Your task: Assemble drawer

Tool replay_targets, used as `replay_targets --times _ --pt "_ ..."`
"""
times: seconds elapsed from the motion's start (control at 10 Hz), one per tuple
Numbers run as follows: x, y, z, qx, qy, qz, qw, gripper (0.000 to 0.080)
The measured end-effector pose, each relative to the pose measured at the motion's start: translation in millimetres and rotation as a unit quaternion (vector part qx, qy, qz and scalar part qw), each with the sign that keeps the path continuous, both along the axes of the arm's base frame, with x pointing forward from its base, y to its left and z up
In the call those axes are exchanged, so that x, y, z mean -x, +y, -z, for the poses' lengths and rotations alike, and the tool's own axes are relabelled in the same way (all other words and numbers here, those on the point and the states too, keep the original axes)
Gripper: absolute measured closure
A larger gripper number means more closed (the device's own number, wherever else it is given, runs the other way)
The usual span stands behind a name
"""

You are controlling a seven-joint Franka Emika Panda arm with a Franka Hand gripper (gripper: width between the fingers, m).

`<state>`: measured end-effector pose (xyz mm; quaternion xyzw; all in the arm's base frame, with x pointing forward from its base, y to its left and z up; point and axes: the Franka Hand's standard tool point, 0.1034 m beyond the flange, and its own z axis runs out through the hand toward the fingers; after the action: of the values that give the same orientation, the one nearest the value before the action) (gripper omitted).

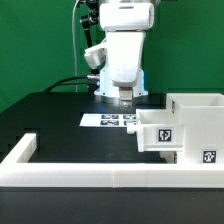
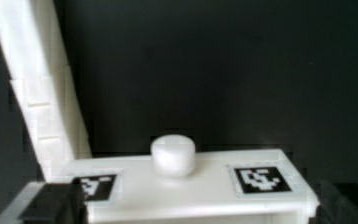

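Drawer tray (image 1: 160, 131) sits partway out of the box housing (image 1: 196, 125) at the exterior view's right, tagged side facing the camera, both resting against the low white border wall (image 1: 90, 172); a second tagged face (image 1: 208, 156) shows lower on the housing, likely the other tray.

Wrist view: tray front (image 2: 176, 176) lies directly under the gripper (image 2: 190, 205), rounded white knob (image 2: 172, 156) centred between two tags, tray's long edge running along the line between the fingers; the low white border wall (image 2: 37, 90) runs beside it.

Judgement: tray lies below and just ahead of the fingers, toward the housing, so the coming push or pinch turns on staying centred on the knob.

Gripper spread; dark fingertips (image 2: 34, 208) show at both lower corners of the wrist view, nothing between them.

Arm (image 1: 125, 45) stands upright, wrist pointing straight down, over the tray's knobbed front.
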<state>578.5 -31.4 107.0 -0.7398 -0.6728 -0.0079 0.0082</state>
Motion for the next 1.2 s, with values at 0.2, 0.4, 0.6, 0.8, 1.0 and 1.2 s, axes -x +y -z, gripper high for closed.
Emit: replay_targets --times 0.2,0.4,0.6,0.8,1.0,1.2 --pt "1.1 -2.2 2.8 -0.002 0.002 -0.002 1.000 0.0150" --pt "0.7 -2.4 18.5 -0.045 0.007 -0.006 0.999 0.0150" --pt "-7.6 -8.1 27.9 -0.100 0.007 0.001 0.995 0.0150" --pt "-8.0 -9.3 37.4 -0.141 0.002 0.000 0.990 0.0150" --pt "-9.4 -0.3 38.7 -0.148 0.000 0.006 0.989 0.0150" --pt "-10.2 6.1 40.0 -0.148 0.000 0.001 0.989 0.0150"
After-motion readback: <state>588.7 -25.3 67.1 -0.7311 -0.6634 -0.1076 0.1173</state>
